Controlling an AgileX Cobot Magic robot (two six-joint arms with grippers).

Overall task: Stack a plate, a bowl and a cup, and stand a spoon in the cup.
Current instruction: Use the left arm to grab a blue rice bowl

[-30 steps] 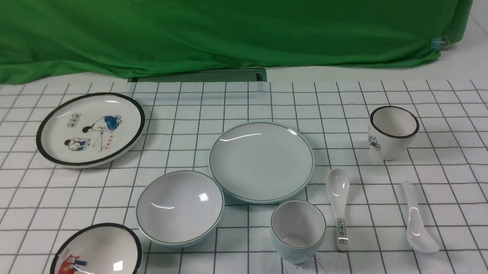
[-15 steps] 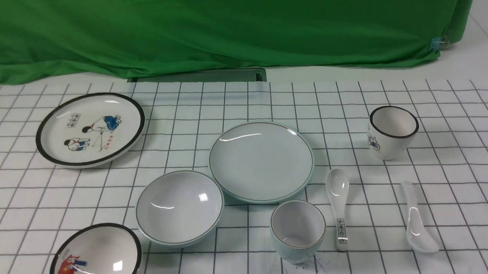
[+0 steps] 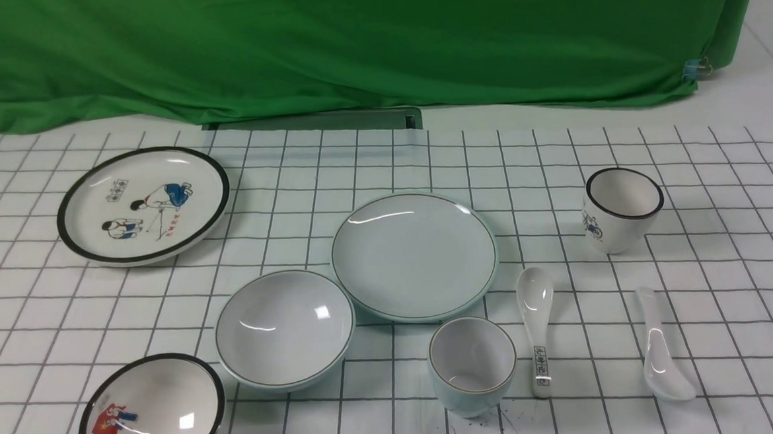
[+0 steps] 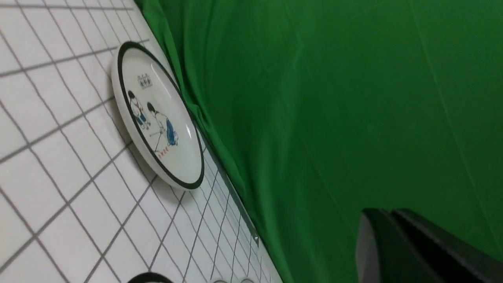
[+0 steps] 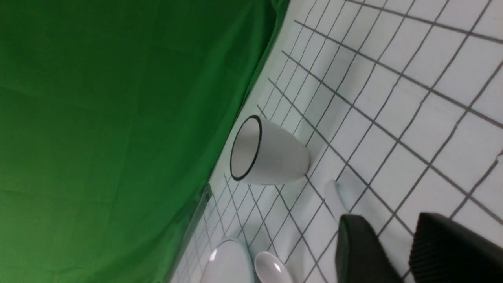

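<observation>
Tableware, eight pieces, laid singly on a white cover with a dark grid (image 3: 370, 165), green cloth (image 3: 351, 40) hung behind; nothing stacked. Item one, the plate (image 3: 413, 255): pale blue-green, thin dark rim line, flat at mid-table and bare. Item two, the bowl (image 3: 284, 328): same glaze, upright, nearer the robot and to the plate's left, rims just beside each other. Item three, the cup (image 3: 472, 364): same glaze, brownish rim line, upright and vacant, near the plate's front edge and right of the bowl. Item four, the spoon (image 3: 661, 345): plain glossy white, lying flat well to the right of the cup, scoop end toward the robot, handle pointing away. Item five, lettered spoon (image 3: 538, 331): black characters on the handle, lying between the cup and the plain spoon, just beside the cup, scoop end away from the robot. Item six, black-rimmed plate (image 3: 143, 204) with cartoon figures, far left. Item seven, black-rimmed bowl (image 3: 151, 414) with a red-blue picture, near left corner. Item eight, black-rimmed cup (image 3: 623, 208) with a dark drawing, far right, upright. Neither arm appears in the front view. Left gripper (image 4: 383, 214): seen only in its wrist view, jaws pressed together, holding nothing, cartoon plate in the distance beyond. Right gripper (image 5: 393, 236): seen only in its wrist view, jaws partly apart with gridded cover showing through the gap, nothing held; the plain spoon's handle tip lies on the table beyond one finger (image 5: 357, 251).
</observation>
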